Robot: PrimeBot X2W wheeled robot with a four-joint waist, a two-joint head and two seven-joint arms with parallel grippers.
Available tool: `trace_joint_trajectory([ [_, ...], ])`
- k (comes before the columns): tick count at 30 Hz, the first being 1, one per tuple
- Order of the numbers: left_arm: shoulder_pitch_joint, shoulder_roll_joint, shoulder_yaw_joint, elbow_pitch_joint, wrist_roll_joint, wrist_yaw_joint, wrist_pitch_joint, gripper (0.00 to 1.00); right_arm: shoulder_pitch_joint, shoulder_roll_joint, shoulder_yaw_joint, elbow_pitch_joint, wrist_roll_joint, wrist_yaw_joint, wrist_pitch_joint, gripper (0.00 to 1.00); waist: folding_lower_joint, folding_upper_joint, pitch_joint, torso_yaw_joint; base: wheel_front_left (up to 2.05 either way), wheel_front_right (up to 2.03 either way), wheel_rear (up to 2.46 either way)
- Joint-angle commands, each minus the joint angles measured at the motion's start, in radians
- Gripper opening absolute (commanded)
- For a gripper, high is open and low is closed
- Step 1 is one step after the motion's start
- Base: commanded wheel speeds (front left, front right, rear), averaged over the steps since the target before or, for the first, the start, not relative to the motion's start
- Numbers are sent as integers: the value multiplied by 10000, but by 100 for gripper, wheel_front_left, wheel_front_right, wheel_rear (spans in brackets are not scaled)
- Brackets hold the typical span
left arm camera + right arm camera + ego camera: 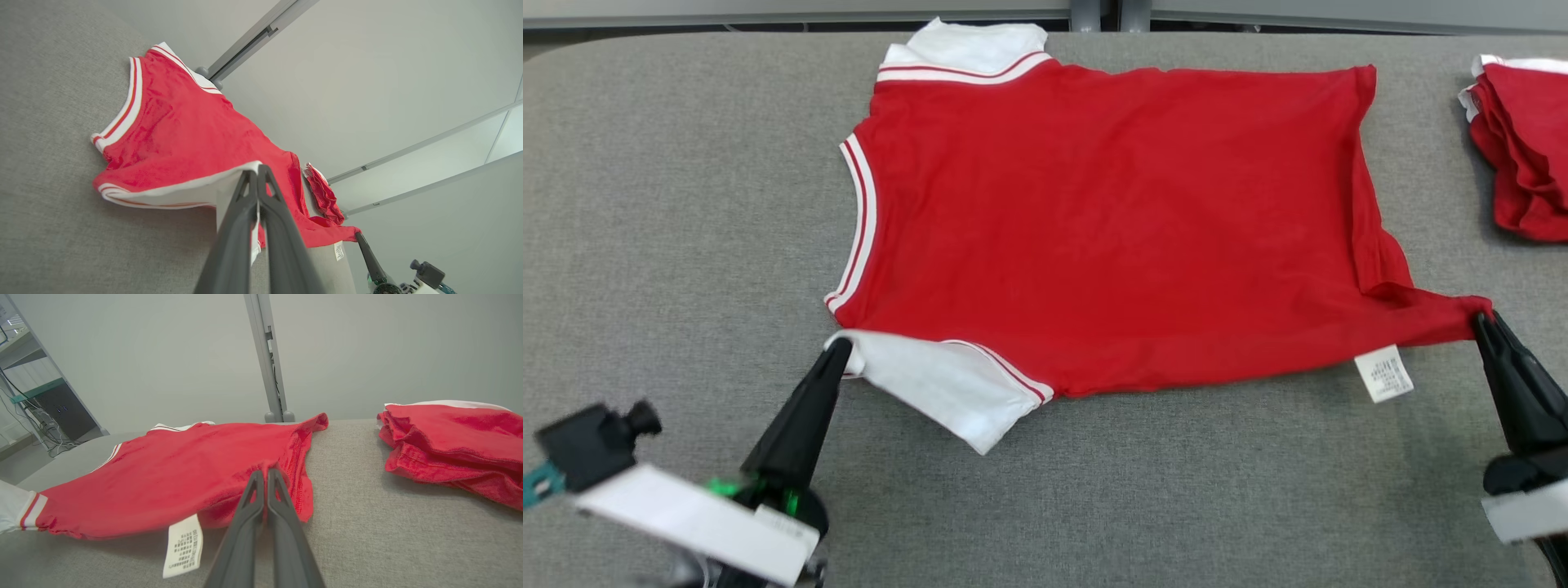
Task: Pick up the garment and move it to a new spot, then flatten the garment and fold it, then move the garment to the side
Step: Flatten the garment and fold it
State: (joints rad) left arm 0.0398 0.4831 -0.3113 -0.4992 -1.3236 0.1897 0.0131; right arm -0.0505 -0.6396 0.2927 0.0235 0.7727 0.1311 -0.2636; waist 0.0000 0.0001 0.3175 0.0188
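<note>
Red knit with white sleeves: in the head view the garment (1111, 220) lies spread on the grey counter (686, 204), neck to the robot's left, hem to its right. The left pincer (837, 347) is clamped on the near white sleeve (931, 392); the right pincer (1482, 320) is clamped on the near hem corner, which is drawn out to a point. Risk: both holds look like thin edge pinches, so an uneven pull could slip a corner free or drag the cloth into creases on the felt-like surface. The hem side already shows a turned-over strip. A second red pile (1523, 147) sits near the right end and could be snagged by a wide swing. Left wrist view: fingers pressed together on a white fold; how much cloth lies between them cannot be judged. Right wrist view: fingers closed over bunched red cloth, care label (183, 545) hanging just beside them, its print unreadable. The garment's underside and the far sleeve's full extent are hidden.
</note>
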Motion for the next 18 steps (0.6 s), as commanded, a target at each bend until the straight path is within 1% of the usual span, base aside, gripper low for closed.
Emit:
trace_joint_trajectory([
  [1, -598, -114, -113, 390, 72, -22, 91, 0, -487, 59, 169, 349, 113, -9, -8, 0, 0, -1, 128, -49, 0, 0, 0],
  [6, -2431, -639, -361, 2022, 320, -349, 174, 0, -2045, 227, 928, 1637, 228, -8, -7, 0, 0, -1, 631, -168, 0, 0, 0],
  [9, -3291, -867, -380, 2851, 437, -602, 105, 0, -2873, 354, 1116, 2271, 129, -9, -7, 0, 0, -1, 895, -253, 0, 0, 0],
  [15, -4605, -955, -236, 4017, 840, -950, -160, 0, -4018, 570, 1359, 3064, 116, -9, -9, 0, 0, -1, 1316, -367, 0, 0, 0],
  [18, -4968, -930, -297, 4297, 1096, -998, -240, 0, -4366, 643, 1434, 3327, 48, -9, -9, 0, 0, -1, 1490, -380, 0, 0, 0],
])
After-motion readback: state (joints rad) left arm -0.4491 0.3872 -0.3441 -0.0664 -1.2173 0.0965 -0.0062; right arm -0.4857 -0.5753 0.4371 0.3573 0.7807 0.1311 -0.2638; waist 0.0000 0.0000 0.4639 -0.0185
